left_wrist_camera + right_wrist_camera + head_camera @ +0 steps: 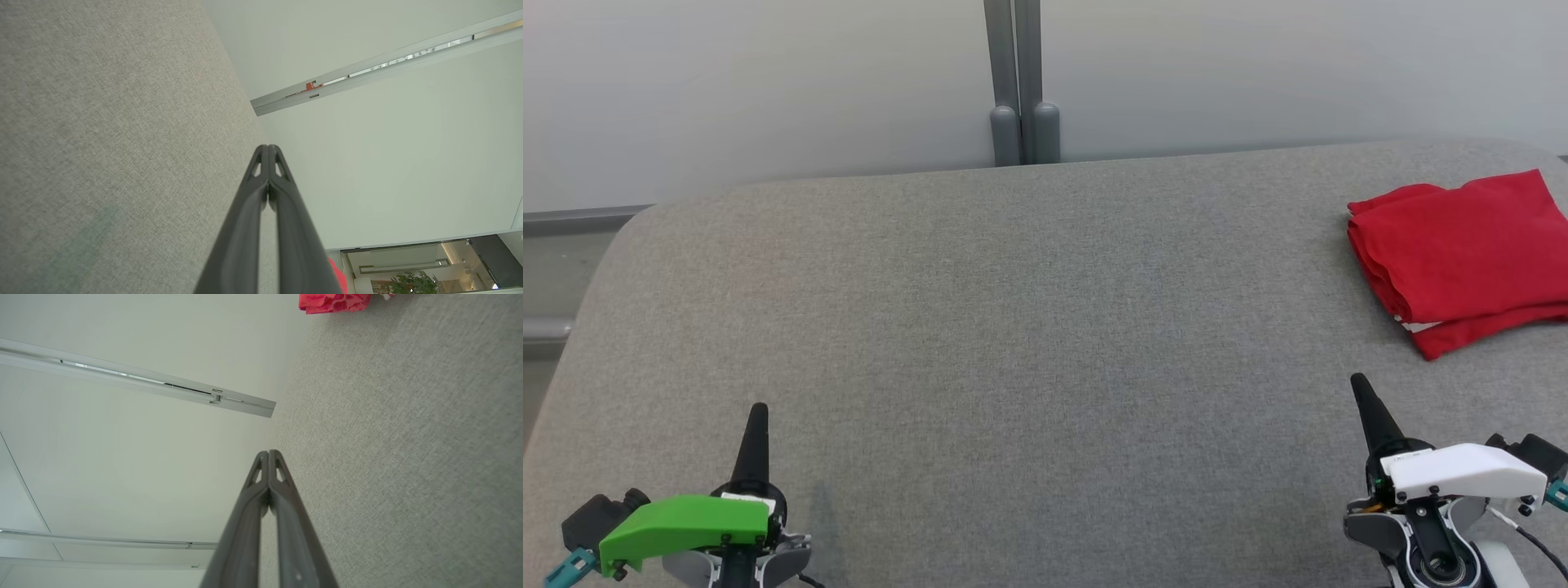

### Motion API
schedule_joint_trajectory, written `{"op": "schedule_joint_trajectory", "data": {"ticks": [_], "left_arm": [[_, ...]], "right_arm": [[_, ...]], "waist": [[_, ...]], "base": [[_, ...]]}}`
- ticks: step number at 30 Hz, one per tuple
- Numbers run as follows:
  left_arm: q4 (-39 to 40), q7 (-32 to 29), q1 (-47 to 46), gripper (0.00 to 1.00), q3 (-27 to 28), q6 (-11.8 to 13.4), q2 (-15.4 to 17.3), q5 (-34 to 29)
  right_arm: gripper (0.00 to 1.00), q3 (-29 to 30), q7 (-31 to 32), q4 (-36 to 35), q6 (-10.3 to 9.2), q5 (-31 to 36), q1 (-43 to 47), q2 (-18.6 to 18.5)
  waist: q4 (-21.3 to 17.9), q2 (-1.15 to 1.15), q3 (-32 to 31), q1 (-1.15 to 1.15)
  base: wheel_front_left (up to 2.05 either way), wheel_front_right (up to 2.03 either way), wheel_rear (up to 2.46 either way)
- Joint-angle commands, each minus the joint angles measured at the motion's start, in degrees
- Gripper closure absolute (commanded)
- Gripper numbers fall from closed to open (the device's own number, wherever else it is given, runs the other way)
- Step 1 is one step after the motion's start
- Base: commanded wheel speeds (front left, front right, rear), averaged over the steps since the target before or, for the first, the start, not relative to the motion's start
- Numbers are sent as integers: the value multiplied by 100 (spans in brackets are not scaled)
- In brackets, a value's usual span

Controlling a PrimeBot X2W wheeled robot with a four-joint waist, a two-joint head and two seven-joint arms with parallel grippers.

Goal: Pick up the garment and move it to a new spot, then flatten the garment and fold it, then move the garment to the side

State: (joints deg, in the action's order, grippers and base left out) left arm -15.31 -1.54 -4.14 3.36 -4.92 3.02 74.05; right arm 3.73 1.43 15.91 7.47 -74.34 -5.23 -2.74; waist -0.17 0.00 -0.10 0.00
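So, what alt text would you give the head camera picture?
A folded red garment lies at the far right of a grey table. The left claw and right claw rest shut and empty at the near corners.

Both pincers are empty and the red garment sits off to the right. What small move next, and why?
Probably none beyond parking: the red garment lies folded near the right edge of the grey table, and the left pincer and right pincer are shut, empty and apart from it. The job looks finished, so I would leave the cloth alone.
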Motion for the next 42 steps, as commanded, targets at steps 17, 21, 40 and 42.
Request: {"op": "schedule_joint_trajectory", "data": {"ticks": [17, 21, 40, 42], "left_arm": [[90, -250, -189, 100, 170, -144, 2, 872], [101, -290, -205, 100, 195, -175, -1, 1046], [130, -497, -245, 100, 322, -269, -12, 1750], [136, -515, -254, 100, 338, -280, -14, 1850]], "right_arm": [[100, 148, 249, -133, 4, -874, -116, -27], [100, 173, 303, -147, 4, -1027, -119, -27], [100, 279, 505, -203, 4, -1719, -117, -28], [100, 293, 524, -209, 4, -1819, -119, -28]], "waist": [[7, 0, 11, 0], [8, 0, 14, 0], [15, 0, 25, 0], [16, 0, 27, 0]], "base": [[0, 0, 0], [0, 0, 0], [0, 0, 0], [0, 0, 0]]}}
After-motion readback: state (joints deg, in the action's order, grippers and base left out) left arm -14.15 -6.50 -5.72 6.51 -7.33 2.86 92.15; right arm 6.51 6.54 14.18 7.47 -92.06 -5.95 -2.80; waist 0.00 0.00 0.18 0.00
